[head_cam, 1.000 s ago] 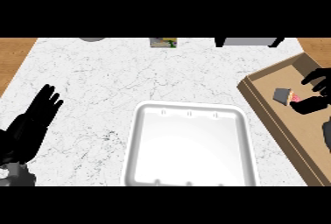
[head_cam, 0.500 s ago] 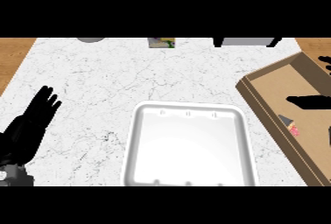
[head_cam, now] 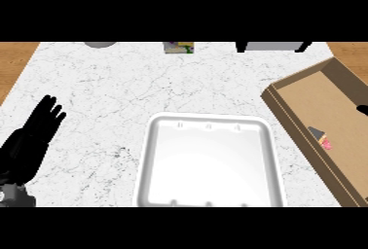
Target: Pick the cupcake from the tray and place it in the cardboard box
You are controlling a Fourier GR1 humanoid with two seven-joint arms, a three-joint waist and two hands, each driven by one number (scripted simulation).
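Now cupcake (head_cam: 322, 138) in cardboard box (head_cam: 310, 92), tray (head_cam: 208, 165) beside

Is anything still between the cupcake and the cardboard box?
No. The cupcake already lies inside the cardboard box, against its near wall. The tray holds nothing, and the left hand rests open at the left edge.

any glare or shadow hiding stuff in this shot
Head view: the white tray has a bright washed-out patch in its middle; the cupcake lies in plain light against the cardboard box wall, only partly readable; the left hand is a flat black shape.
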